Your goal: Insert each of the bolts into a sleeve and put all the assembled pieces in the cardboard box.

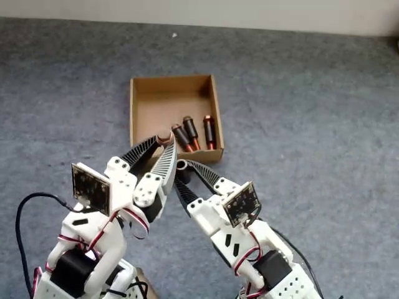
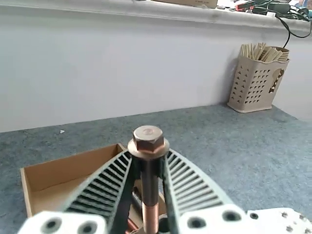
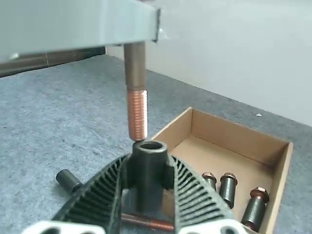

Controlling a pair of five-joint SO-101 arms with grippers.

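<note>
Left jaws hold the bolt (image 3: 136, 107) upright, its tip just above the open sleeve (image 3: 147, 175) gripped upright in right jaws.

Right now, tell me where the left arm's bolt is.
In the right wrist view the bolt hangs upright from the left gripper, threaded tip right over the mouth of the sleeve held in the right gripper, beside the cardboard box.

Inside cardboard box (image 1: 163, 106), far-left floor bare; three assembled pieces (image 1: 191, 132) fill near-right corner. Near rim crowded by left gripper (image 1: 161, 142) and right gripper (image 1: 182, 168), bolt (image 2: 148, 141) above sleeve (image 3: 148, 170). On carpet (image 1: 312, 124): loose sleeve (image 3: 69, 180), loose bolt (image 3: 146, 223).
</note>
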